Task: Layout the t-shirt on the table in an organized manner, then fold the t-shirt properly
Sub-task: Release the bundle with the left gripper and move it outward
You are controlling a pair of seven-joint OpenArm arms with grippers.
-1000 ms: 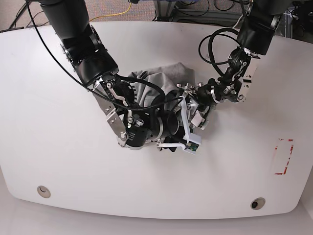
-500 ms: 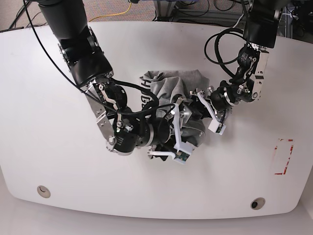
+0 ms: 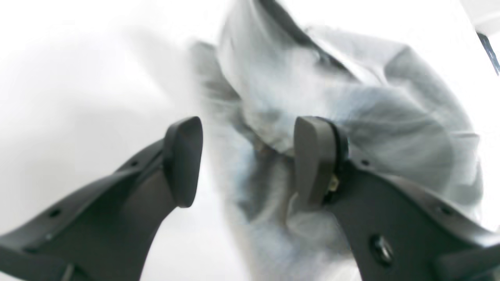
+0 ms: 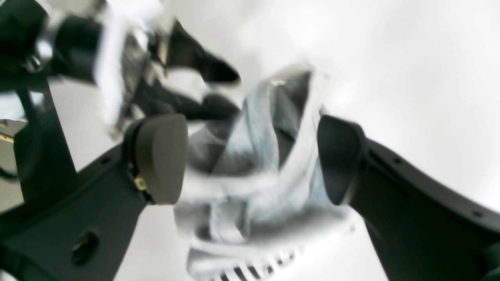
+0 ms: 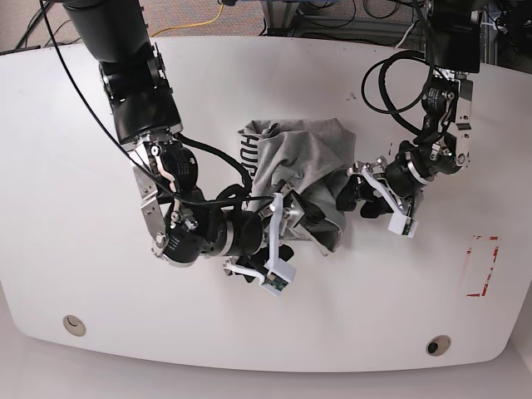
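The heather-grey t-shirt (image 5: 298, 158) lies crumpled in a heap at the middle of the white table (image 5: 75, 166), with dark lettering showing at its left edge. My right gripper (image 5: 291, 229) is at the heap's front edge. In the right wrist view it (image 4: 250, 160) is open, with bunched cloth (image 4: 258, 156) between the jaws. My left gripper (image 5: 353, 198) is at the heap's right side. In the left wrist view it (image 3: 250, 160) is open, one fingertip (image 3: 314, 160) over the cloth (image 3: 351, 105), the other over bare table. Both wrist views are blurred.
A red tape rectangle (image 5: 480, 266) marks the table's right side. Two round grommets (image 5: 73, 324) (image 5: 438, 345) sit near the front edge. Cables (image 5: 208, 18) lie on the floor beyond the far edge.
Both arms have drawn apart: the right-wrist arm moved down and left, the left-wrist arm moved right. More of the t-shirt shows, spread a little wider.
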